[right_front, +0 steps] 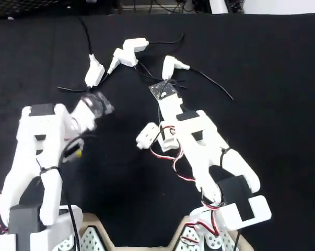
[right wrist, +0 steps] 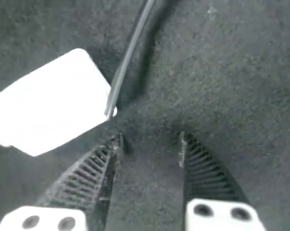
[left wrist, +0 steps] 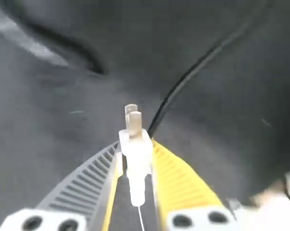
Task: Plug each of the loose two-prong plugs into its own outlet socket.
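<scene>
High view first: the black worktop (right_front: 272, 63) carries three white connector pieces strung on thin black cables (right_front: 212, 81) along the far side. The left white piece (right_front: 94, 71) lies just beyond the left gripper (right_front: 97, 103), the middle white piece (right_front: 128, 52) sits farther back, and the right white piece (right_front: 171, 66) lies just past the right gripper (right_front: 165, 90). From up here I cannot tell which pieces are plugs and which are sockets.

Over to the left wrist view, and here is the grip: the left gripper (left wrist: 136, 144) is clamped tight on a white two-prong plug (left wrist: 133, 130). The plug's body is pinched between the grey finger (left wrist: 87, 185) and the yellow finger (left wrist: 178, 185), with both metal prongs pointing straight out past the tips. A black cable (left wrist: 193, 67) curves across the dark worktop (left wrist: 48, 134) just behind the prongs.

Now the right wrist view: the right gripper (right wrist: 149, 142) hangs low over the cloth with its ribbed fingers (right wrist: 195, 161) spread apart and nothing between them. A white block (right wrist: 48, 115) lies just beside one fingertip, apart from it, and a black cord (right wrist: 130, 53) runs off from its edge.
</scene>
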{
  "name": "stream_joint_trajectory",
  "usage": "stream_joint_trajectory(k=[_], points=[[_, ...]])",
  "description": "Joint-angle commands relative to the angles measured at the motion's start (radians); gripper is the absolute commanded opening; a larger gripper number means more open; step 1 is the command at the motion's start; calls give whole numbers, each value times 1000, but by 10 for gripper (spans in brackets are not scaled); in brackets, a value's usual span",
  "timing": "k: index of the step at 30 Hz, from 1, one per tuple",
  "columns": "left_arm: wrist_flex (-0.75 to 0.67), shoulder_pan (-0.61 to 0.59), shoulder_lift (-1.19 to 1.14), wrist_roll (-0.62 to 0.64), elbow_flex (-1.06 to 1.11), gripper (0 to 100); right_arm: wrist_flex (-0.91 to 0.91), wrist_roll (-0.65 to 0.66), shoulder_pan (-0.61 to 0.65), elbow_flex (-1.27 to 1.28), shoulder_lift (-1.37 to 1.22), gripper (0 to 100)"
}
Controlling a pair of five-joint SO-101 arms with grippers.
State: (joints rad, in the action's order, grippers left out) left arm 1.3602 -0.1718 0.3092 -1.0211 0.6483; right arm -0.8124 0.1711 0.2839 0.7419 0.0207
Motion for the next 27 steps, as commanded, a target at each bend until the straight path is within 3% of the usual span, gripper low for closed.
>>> stream_joint_trajectory(k=[1, 8, 13, 19, 23, 27], points=[[55, 44, 9, -57, 84, 29, 8, -3, 14, 2, 25, 181], [-28, -102, 3, -64, 10, 29, 8, -3, 14, 2, 25, 181], [-64, -21, 3, -129, 151, 30, 6, -3, 14, 2, 25, 181], [-307, 4, 5, -180, 291, 30, 6, -3, 14, 2, 25, 181], [-393, 4, 5, -175, 298, 35, 6, -3, 14, 2, 25, 181], [-440, 2, 5, -170, 309, 151, 6, -3, 14, 2, 25, 181]])
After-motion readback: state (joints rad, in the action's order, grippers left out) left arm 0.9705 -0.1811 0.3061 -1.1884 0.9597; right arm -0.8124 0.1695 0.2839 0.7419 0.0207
